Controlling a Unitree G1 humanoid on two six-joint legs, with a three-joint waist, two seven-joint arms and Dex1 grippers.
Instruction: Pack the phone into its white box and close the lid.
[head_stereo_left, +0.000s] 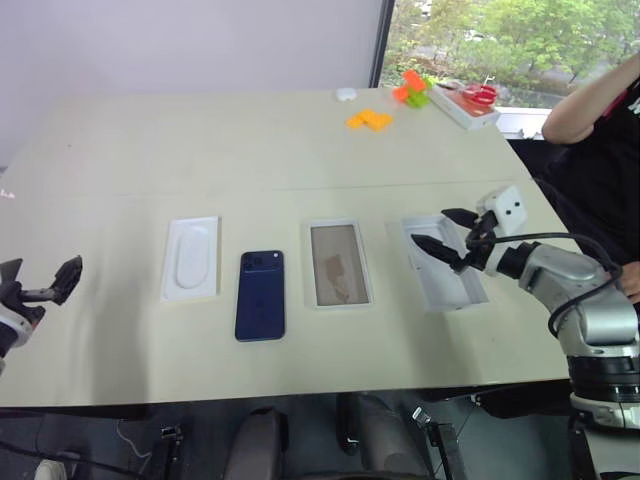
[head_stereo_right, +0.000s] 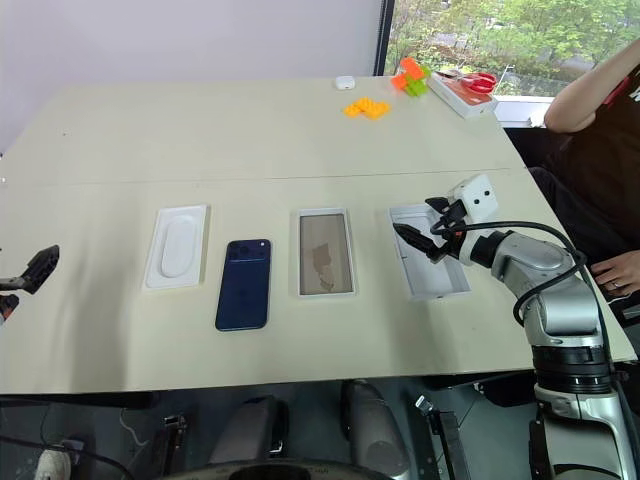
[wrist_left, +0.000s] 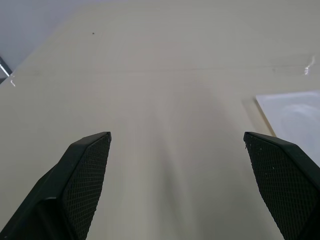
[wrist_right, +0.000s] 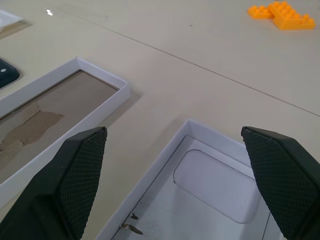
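Observation:
The dark blue phone (head_stereo_left: 261, 294) lies back up on the table, camera cluster at its far end. To its right sits the white box (head_stereo_left: 337, 265), empty, with a brownish floor. Further right rests the lid (head_stereo_left: 452, 285), an all-white deeper tray lying open side up. My right gripper (head_stereo_left: 432, 227) hovers open over the lid's far end with nothing between its fingers; its wrist view looks down on the lid (wrist_right: 210, 185) and the box (wrist_right: 60, 115). At the table's left edge my left gripper (head_stereo_left: 40, 272) is open and empty, well away from the phone.
A thin white insert (head_stereo_left: 190, 258) with a raised oval lies left of the phone. Orange bricks (head_stereo_left: 369, 119), green and orange toys (head_stereo_left: 412, 88) and a white tray (head_stereo_left: 465, 100) with red scissors sit at the far right. A person's arm (head_stereo_left: 590, 105) is beyond the table's right edge.

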